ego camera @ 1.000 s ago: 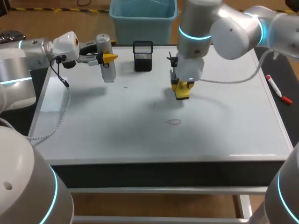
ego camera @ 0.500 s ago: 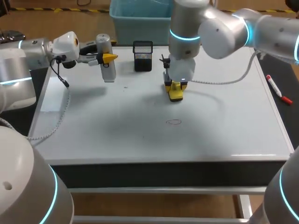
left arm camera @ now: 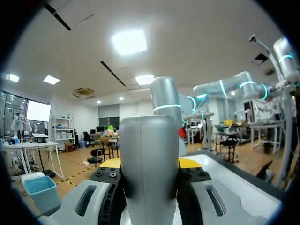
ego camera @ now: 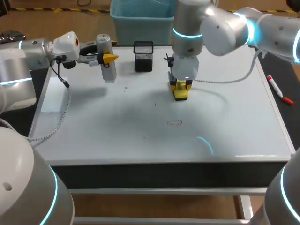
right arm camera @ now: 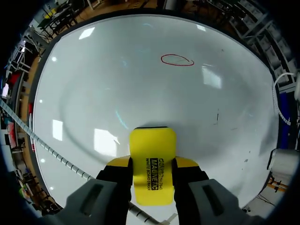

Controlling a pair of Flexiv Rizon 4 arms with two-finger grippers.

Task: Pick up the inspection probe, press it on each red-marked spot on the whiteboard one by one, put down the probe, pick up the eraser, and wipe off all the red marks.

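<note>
- The yellow eraser (ego camera: pixel 181 93) sat upper centre of the head view, gripped by your right gripper (ego camera: pixel 181 87), whose fingers were clenched on its two sides.
- In the right wrist view the eraser (right arm camera: pixel 152 145) stuck out ahead of that gripper (right arm camera: pixel 152 162), between its yellow tips; whether it touched the board could not be told.
- One red mark (ego camera: pixel 174 123), a thin oval outline, lay on the whiteboard (ego camera: pixel 117 131) just below the eraser in the head view and apart from it.
- The right wrist view showed the same red mark (right arm camera: pixel 177 60) well ahead of the eraser on the whiteboard (right arm camera: pixel 93 93).
- The grey inspection probe (ego camera: pixel 108 68) stood upright at upper left of the head view, grasped by your left gripper (ego camera: pixel 107 58) coming in from the left.
- In the left wrist view the probe (left arm camera: pixel 150 140) filled the space between the fingers of that gripper (left arm camera: pixel 150 163), both pressed against it.
- A black mesh pen cup (ego camera: pixel 143 56) stood at the board's top edge, between the probe and the eraser.
- A red marker (ego camera: pixel 280 90) lay on the dark strip right of the board.
</note>
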